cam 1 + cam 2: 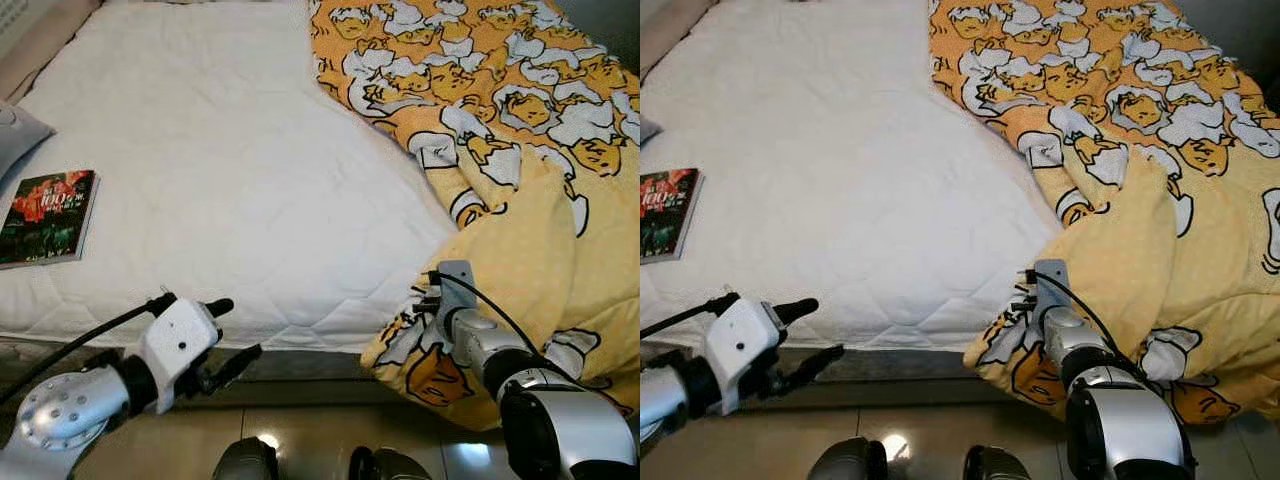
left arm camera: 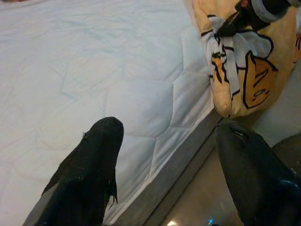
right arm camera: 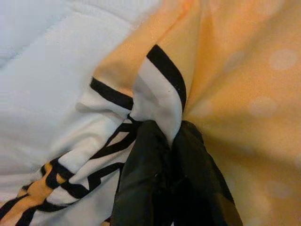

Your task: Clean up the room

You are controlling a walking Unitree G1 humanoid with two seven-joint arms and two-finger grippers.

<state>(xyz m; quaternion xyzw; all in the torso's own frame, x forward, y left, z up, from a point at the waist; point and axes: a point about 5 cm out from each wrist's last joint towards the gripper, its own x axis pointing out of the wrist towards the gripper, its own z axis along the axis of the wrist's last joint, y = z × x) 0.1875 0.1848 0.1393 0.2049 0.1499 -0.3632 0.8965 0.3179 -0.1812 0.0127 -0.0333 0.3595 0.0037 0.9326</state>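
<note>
Two arms, one cloth: everything below is placed from the bed.
Bed: white quilted mattress (image 1: pixel 220 180), bare over its left and middle, near edge running across just ahead of the robot.
Blanket: orange-yellow cartoon-print blanket (image 1: pixel 500 110) bunched along the bed's right side, long axis running from the far end toward the near edge, its lower end spilling over that near edge toward the tiled floor (image 1: pixel 300 430).
Book: dark-covered paperback book (image 1: pixel 45 217) flat at the bed's left edge, well apart from the blanket.
Right gripper (image 3: pixel 167 141): at the bed's near edge, on the blanket's overhanging corner; jaws pinched together on a fold of the fabric.
Left gripper (image 1: pixel 225 335): at the bed's near edge, left of the blanket corner and apart from it; jaws spread wide, nothing between them.
Key relation: the bare mattress lies to the left of the held corner, so spreading the blanket likely means drawing the corner leftward along the near edge, across the blanket's long axis.
Nearer arm: the right, already on the cloth; the left is free to take a second hold.
</note>
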